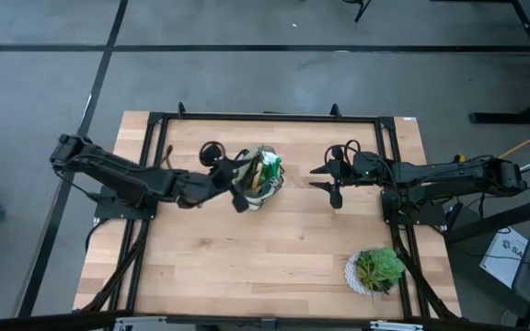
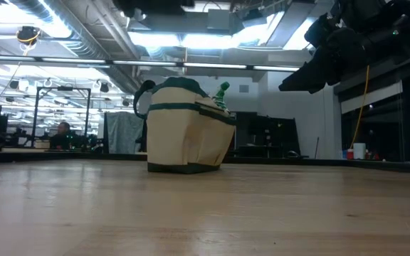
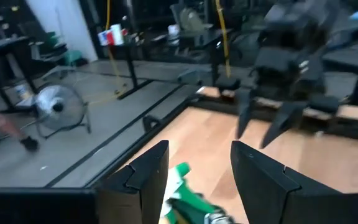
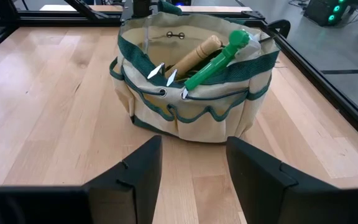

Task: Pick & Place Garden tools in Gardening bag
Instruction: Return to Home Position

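Note:
The cream gardening bag (image 1: 265,181) with dark green trim stands upright on its base on the table; it also shows in the low view (image 2: 187,131) and in the right wrist view (image 4: 191,99). Inside it lie a wooden handle (image 4: 197,53), a bright green tool (image 4: 219,59) and some silver points (image 4: 160,71). The green tool's end sticks up over the rim (image 2: 221,92). I cannot make out the black-handled shears. My left gripper (image 1: 237,186) is open over the bag's left rim, with the green tool (image 3: 188,190) below its fingers. My right gripper (image 1: 323,181) is open and empty, to the right of the bag.
A leafy plant in a white pot (image 1: 375,269) stands near the table's front right corner. A black frame (image 1: 265,117) runs along the table's edges. Bare wood (image 1: 247,267) lies in front of the bag.

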Tool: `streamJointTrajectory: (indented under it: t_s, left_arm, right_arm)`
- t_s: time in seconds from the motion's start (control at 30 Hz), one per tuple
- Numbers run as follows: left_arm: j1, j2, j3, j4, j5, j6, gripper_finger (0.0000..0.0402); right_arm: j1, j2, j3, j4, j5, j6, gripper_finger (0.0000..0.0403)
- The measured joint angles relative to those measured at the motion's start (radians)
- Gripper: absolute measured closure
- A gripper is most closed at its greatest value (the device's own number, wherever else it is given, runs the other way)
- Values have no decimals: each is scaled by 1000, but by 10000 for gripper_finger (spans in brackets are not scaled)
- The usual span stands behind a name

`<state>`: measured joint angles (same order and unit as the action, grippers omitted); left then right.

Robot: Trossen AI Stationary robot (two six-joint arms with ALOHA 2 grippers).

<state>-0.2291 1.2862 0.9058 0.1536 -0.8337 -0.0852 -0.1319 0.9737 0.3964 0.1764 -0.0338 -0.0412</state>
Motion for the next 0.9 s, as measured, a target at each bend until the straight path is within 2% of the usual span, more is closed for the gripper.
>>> streamJointTrajectory:
  t_s: [0.17, 0.3, 0.47, 0.7, 0.9]
  left_arm:
    - [-50, -46, 0, 6, -8, -2, 233]
    - [-64, -52, 0, 6, -52, 22, 237]
    - [-65, -52, 0, -9, -20, -6, 236]
    - [-65, -51, 0, -222, -28, -3, 240]
    - [-46, -62, 0, -274, 143, 1, 237]
  right_arm:
    - [0, 0, 0, 0, 0, 0, 222]
    - [0, 0, 0, 0, 0, 0, 222]
    - [0, 0, 0, 0, 0, 0, 222]
    - [0, 0, 0, 0, -1, 0, 222]
    - [0, 0, 0, 0, -4, 0, 222]
